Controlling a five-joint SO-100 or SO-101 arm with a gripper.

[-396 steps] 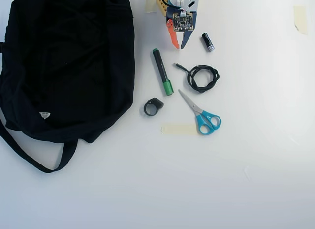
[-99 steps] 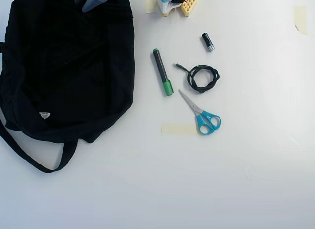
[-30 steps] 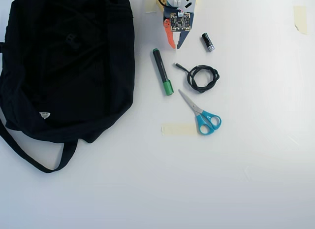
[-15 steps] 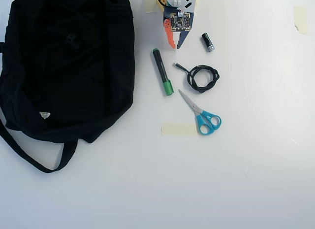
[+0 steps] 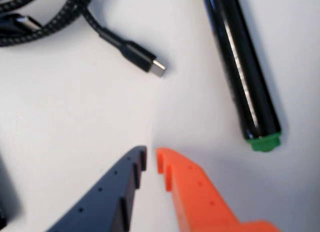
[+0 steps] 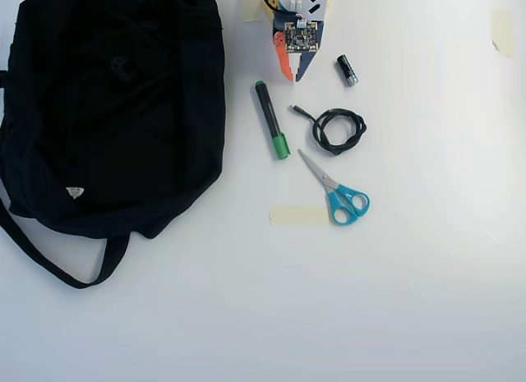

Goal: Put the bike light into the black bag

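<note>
Nearly closed and empty, the gripper (image 5: 151,159) hangs over the bare table (image 6: 411,300). On the black bag (image 6: 49,152) lies a small black shape, probably the bike light (image 6: 121,68), so little seems left. Beside the gripper lie marker (image 5: 245,72) and cable (image 5: 127,50).

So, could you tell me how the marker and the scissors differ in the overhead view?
The marker is a straight black stick with a green end; the scissors have silver blades and blue loop handles. The marker lies nearer the black bag; the scissors touch a tape strip. Both lie flat, untouched by the gripper.
</note>
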